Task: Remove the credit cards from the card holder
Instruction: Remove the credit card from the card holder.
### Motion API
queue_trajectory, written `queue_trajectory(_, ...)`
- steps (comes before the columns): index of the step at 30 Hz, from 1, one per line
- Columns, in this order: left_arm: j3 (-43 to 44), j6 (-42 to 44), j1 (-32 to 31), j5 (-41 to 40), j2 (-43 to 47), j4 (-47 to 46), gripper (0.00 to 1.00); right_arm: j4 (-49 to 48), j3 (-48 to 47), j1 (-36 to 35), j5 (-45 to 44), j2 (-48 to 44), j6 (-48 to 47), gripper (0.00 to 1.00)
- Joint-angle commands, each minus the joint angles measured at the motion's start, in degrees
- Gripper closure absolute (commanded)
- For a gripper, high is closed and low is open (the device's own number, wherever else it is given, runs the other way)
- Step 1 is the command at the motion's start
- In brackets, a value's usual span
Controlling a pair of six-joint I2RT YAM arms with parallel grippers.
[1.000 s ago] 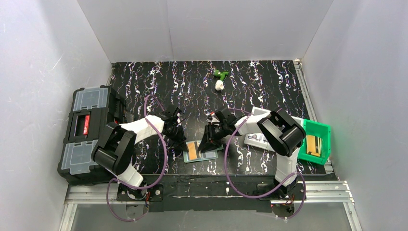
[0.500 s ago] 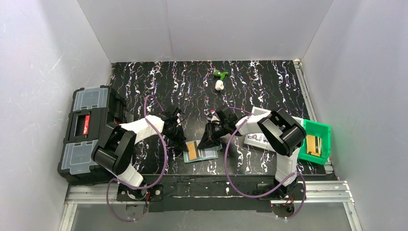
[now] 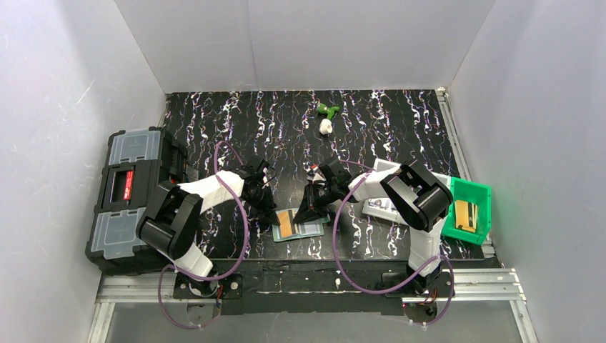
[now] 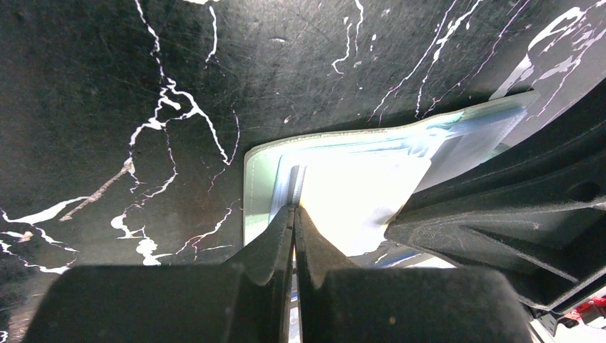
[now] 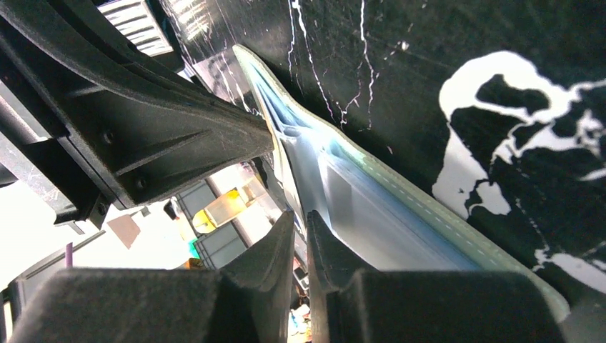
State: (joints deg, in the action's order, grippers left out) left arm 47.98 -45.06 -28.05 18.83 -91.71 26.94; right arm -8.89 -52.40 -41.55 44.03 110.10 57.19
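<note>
The card holder [image 3: 309, 230] lies open on the black marbled table near the front, with an orange credit card [image 3: 286, 224] in its left half. My left gripper [image 3: 272, 215] is shut, its tips [image 4: 294, 209] pressing down on the holder's pale green left edge [image 4: 257, 193], nothing between them. My right gripper [image 3: 306, 214] stands over the holder's middle. In the right wrist view its jaws [image 5: 300, 214] are closed to a narrow slit on the holder's raised flap [image 5: 400, 221]. Glare washes out the pocket faces.
A black toolbox [image 3: 128, 196] fills the left side. A green bin [image 3: 468, 211] sits at the right edge, with a white tray [image 3: 382, 207] beside it under the right arm. A green and white toy [image 3: 327, 118] lies at the back.
The right gripper's jaws have closed in on the holder's flap. The arms and the holder have barely shifted.
</note>
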Motion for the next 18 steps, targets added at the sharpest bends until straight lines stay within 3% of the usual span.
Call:
queue_trajectory(1, -2.9, 1.3, -0.7, -9.1, -4.1, 2.2, 1.0, 0.5, -1.7, -0.3, 0.1, 0.7, -0.6, 0.82)
queue_trajectory(8, -3.1, 1.1, -0.7, -9.7, -4.5, 2.3, 1.0, 1.1, -1.9, -0.3, -0.4, 0.3, -0.8, 0.98)
queue_trajectory(18, -3.8, 0.9, -0.7, -11.2, -5.3, 2.9, 1.0, 6.6, 0.3, 1.4, -6.8, -4.2, -4.7, 0.99)
